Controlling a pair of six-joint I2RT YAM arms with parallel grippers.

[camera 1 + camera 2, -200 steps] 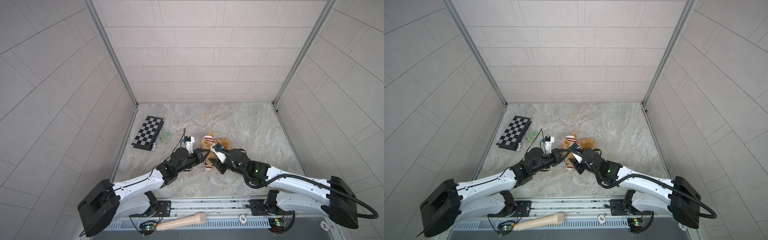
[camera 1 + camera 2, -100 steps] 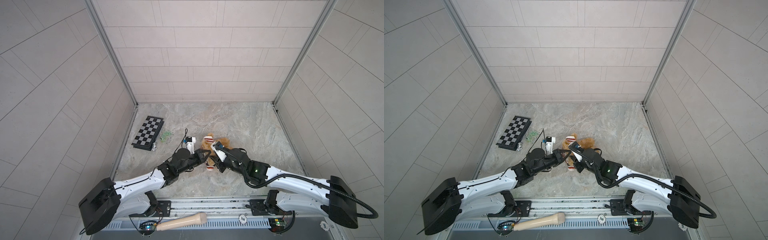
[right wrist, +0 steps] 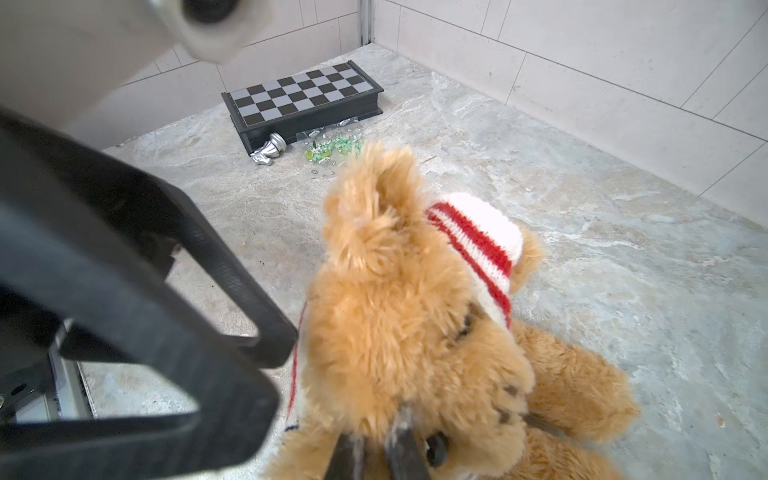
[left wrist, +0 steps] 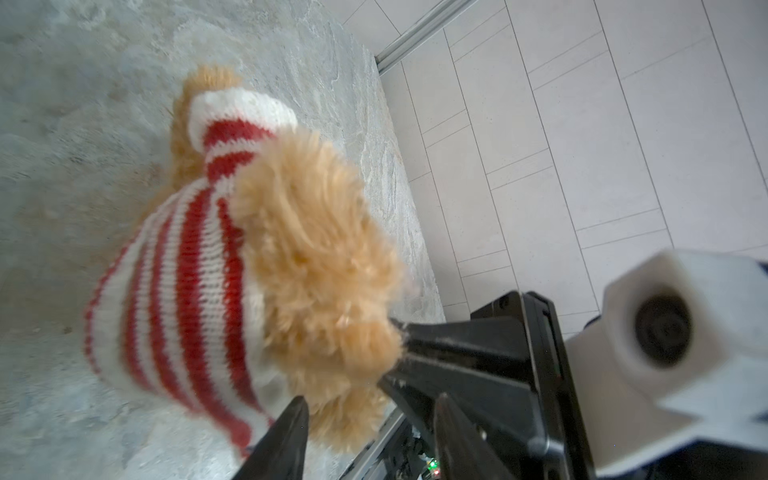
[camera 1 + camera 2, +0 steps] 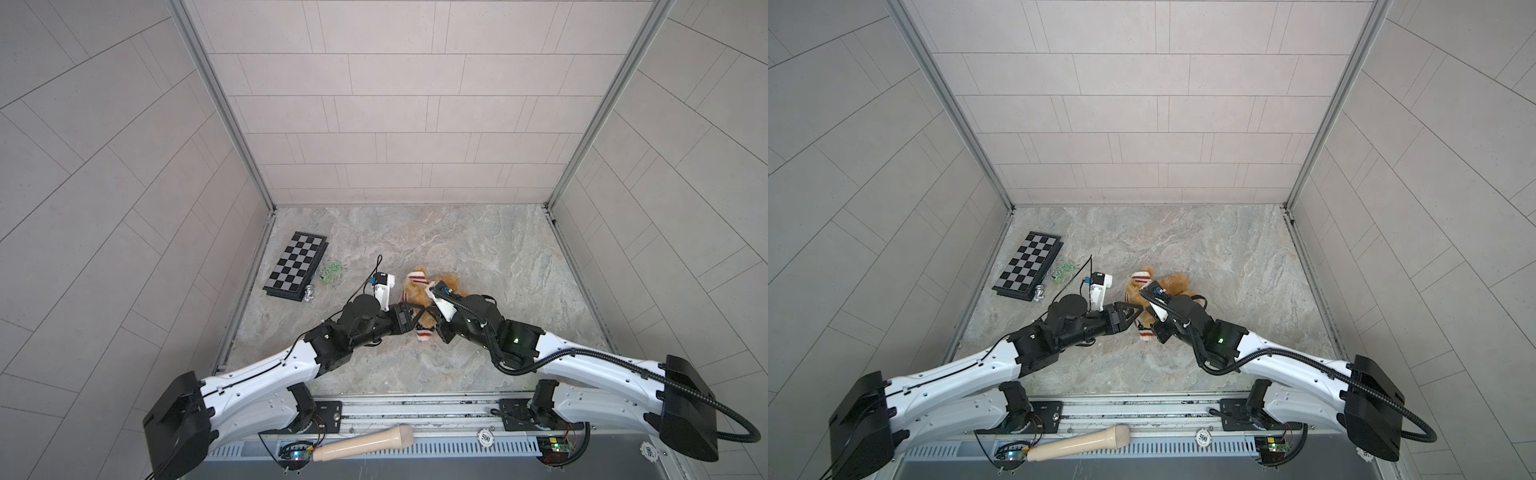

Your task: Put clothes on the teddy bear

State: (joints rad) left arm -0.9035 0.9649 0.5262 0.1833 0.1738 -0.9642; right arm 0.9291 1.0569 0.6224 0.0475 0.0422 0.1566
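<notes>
Teddy bear [image 3: 395, 324] lies mid tabletop [image 5: 478, 257], right of the chessboard [image 5: 297, 266], red/white striped sweater [image 4: 178, 282] partway on, w/ right fingers [image 3: 401, 449] pinched almost together on the fur by its face & left fingers [image 4: 286, 436] spread apart, fur btwn them, not clamped.

The teddy bear [image 5: 412, 291] lies right of the chessboard [image 5: 296, 266].
</notes>
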